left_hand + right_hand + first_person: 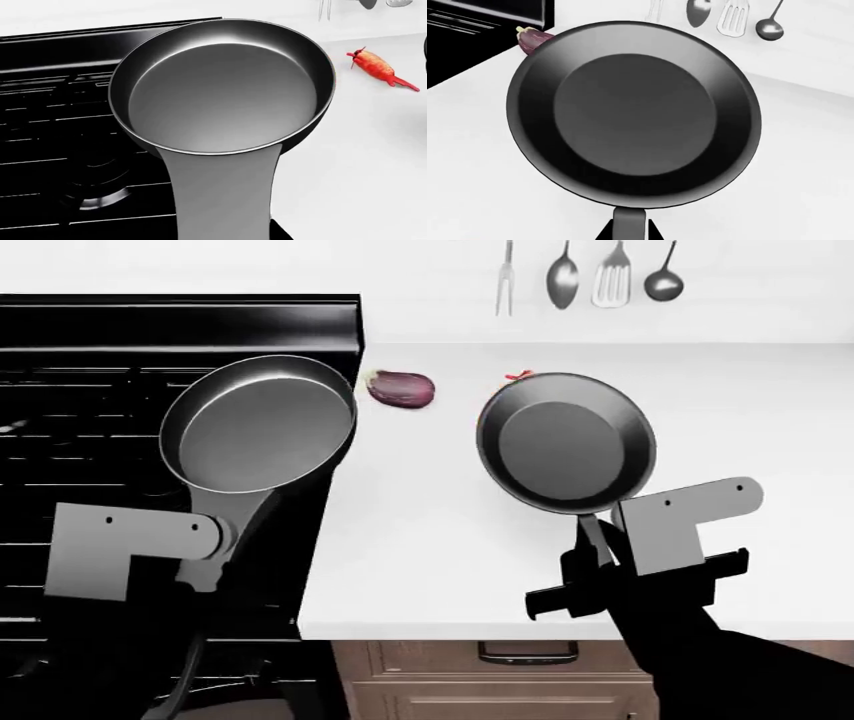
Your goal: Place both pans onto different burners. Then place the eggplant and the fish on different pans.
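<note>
My left gripper (218, 537) is shut on the handle of a grey-lined pan (260, 425). That pan (223, 90) hangs over the right edge of the stove's burners (53, 150) and partly over the counter. My right gripper (595, 536) is shut on the handle (629, 225) of the darker pan (634, 115), held above the white counter. The purple eggplant (400, 388) lies on the counter between the two pans, also peeking out behind the pan rim as the eggplant (534, 39). The red-orange fish (377, 67) lies on the counter; in the head view only a red tip of the fish (518, 374) shows behind the right pan.
The black stove (80, 370) fills the left side, with its raised back panel along the wall. Utensils (587, 275) hang on the wall behind the white counter (427, 540). The counter's front edge and a drawer (527, 652) lie just below my right gripper.
</note>
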### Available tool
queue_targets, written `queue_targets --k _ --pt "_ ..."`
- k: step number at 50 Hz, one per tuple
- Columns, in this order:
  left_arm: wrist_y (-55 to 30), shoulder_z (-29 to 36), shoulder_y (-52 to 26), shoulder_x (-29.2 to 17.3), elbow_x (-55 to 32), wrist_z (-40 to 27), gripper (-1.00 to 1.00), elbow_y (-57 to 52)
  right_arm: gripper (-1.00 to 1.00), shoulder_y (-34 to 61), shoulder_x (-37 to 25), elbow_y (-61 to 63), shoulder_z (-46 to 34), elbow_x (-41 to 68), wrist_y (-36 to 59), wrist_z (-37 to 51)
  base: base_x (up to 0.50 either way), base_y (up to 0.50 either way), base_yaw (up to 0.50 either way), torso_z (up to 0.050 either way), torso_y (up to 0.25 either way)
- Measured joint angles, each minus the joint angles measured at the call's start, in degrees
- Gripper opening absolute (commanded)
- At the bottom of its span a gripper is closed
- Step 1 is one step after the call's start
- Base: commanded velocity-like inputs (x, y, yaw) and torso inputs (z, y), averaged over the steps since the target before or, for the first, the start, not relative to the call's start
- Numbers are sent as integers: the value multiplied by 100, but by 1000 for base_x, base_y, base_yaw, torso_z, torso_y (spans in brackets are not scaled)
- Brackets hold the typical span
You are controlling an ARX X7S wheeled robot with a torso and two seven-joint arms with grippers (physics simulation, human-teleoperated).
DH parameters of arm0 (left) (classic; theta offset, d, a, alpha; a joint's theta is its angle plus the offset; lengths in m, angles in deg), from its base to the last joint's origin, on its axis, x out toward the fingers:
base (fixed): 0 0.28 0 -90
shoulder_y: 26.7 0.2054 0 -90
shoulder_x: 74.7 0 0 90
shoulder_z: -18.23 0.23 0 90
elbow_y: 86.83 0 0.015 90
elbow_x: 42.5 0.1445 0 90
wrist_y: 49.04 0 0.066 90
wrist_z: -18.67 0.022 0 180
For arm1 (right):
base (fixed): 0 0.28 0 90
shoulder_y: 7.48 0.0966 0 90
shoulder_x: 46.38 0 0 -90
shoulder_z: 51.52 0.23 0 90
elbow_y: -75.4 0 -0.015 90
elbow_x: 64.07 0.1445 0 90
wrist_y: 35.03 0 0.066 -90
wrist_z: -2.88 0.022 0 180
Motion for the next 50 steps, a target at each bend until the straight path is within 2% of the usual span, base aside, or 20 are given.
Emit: queue_targets --k 50 --pt "181 126 91 -68 339 270 -100 127 -100 73 -33 -90 -141 84 -91 40 0 500 0 1 3"
